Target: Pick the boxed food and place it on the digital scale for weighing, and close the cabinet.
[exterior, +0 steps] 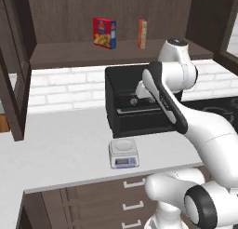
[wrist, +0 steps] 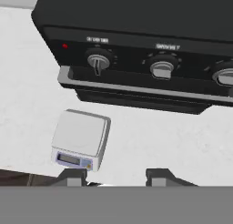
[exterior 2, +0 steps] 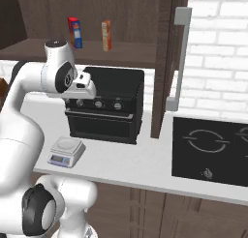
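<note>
The boxed food [exterior: 142, 34] [exterior 2: 106, 35], narrow and orange-red, stands upright on the shelf of the dark brown cabinet [exterior: 69, 54] [exterior 2: 131, 51], whose doors stand open. The white-grey digital scale [exterior: 124, 153] [exterior 2: 65, 151] [wrist: 81, 139] sits bare on the white counter in front of the oven. My gripper [wrist: 113, 176] [exterior: 139, 93] [exterior 2: 83, 87] hangs in front of the oven's top, well below the shelf and above the scale. It is open with nothing between its fingers.
A wider red-and-blue box [exterior: 104, 32] [exterior 2: 74, 32] stands left of the boxed food. The black oven [exterior: 125, 109] [exterior 2: 106, 106] [wrist: 136, 32] sits under the shelf. One open door [exterior: 14, 84] juts out at left, another, with a silver handle [exterior 2: 178, 58], at right. A black cooktop [exterior 2: 210, 150] lies far right.
</note>
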